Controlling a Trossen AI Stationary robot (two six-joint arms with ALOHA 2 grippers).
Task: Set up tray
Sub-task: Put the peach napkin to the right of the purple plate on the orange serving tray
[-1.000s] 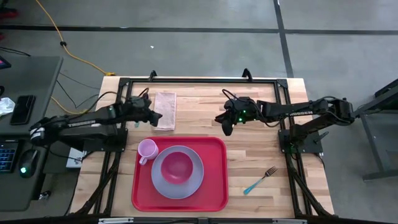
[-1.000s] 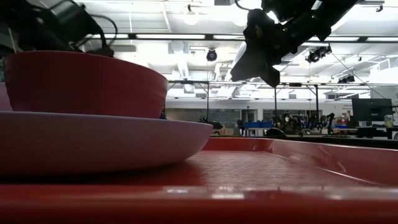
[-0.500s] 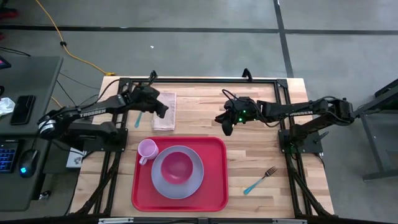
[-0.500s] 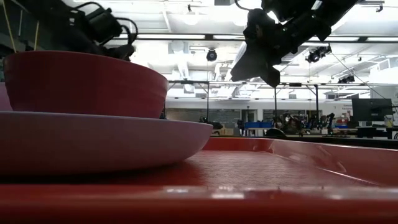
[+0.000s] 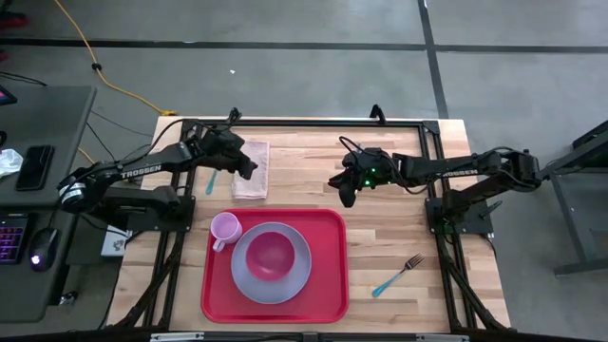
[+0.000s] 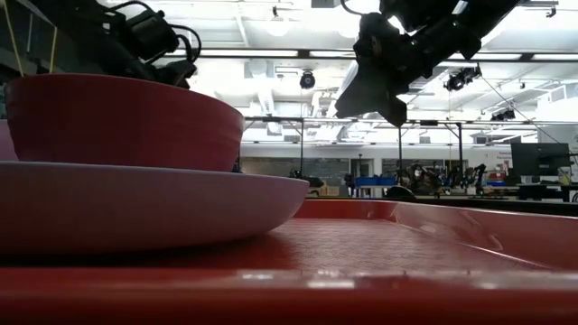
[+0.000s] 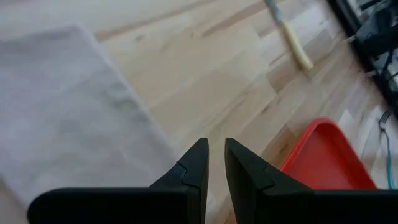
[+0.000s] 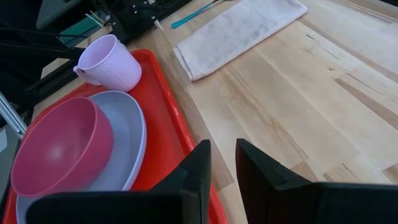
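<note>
The red tray [image 5: 328,285] lies at the table's near middle. On it stand a lilac plate [image 5: 249,285] with a pink bowl [image 5: 271,254] in it, and a pink cup [image 5: 225,228] at the tray's far left corner. A folded beige napkin [image 5: 253,157] lies flat beyond the tray. My left gripper [image 5: 251,169] hovers above the napkin's near part [image 7: 68,118], its fingers a narrow gap apart with nothing between them. My right gripper [image 5: 346,198] hangs above bare wood beyond the tray's far right corner, narrowly open and empty [image 8: 222,163].
A teal-handled fork [image 5: 397,275] lies on the wood to the right of the tray. Another teal-handled utensil [image 5: 210,180] lies left of the napkin, beside my left arm. A pale-handled utensil [image 7: 291,40] shows farther off on the wood. A black frame [image 5: 304,123] borders the table.
My left gripper has risen and swung toward the table's far right, from beside the napkin's left edge to above the napkin, mostly in the first half second. The teal-handled utensil left of the napkin has come into sight from under the arm.
</note>
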